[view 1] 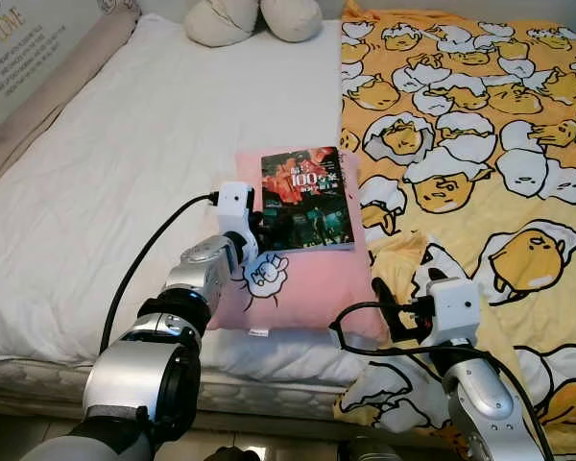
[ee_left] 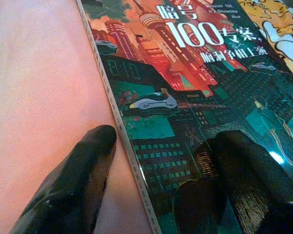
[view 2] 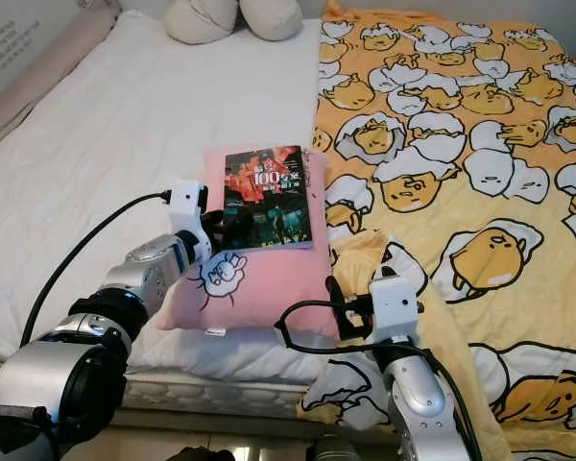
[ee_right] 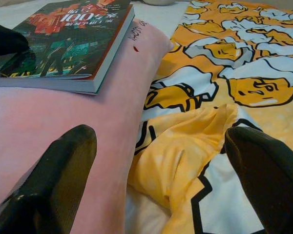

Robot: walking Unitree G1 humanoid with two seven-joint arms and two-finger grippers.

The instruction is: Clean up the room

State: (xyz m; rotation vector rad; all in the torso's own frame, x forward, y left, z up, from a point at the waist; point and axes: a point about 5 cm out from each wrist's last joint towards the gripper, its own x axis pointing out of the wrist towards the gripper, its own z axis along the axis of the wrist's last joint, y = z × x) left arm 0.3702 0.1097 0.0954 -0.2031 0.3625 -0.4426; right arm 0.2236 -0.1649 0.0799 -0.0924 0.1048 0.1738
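Straddling the paperback book's [view 1: 305,199] near spine corner, my left gripper [ee_left: 156,180] gapes open, long axis running dead ahead on the pink pillow [view 1: 307,283].

Two silver arms are seen, each ended by a white wrist block — black cables looped, black glossy fingers [ee_left: 73,185] fitted.
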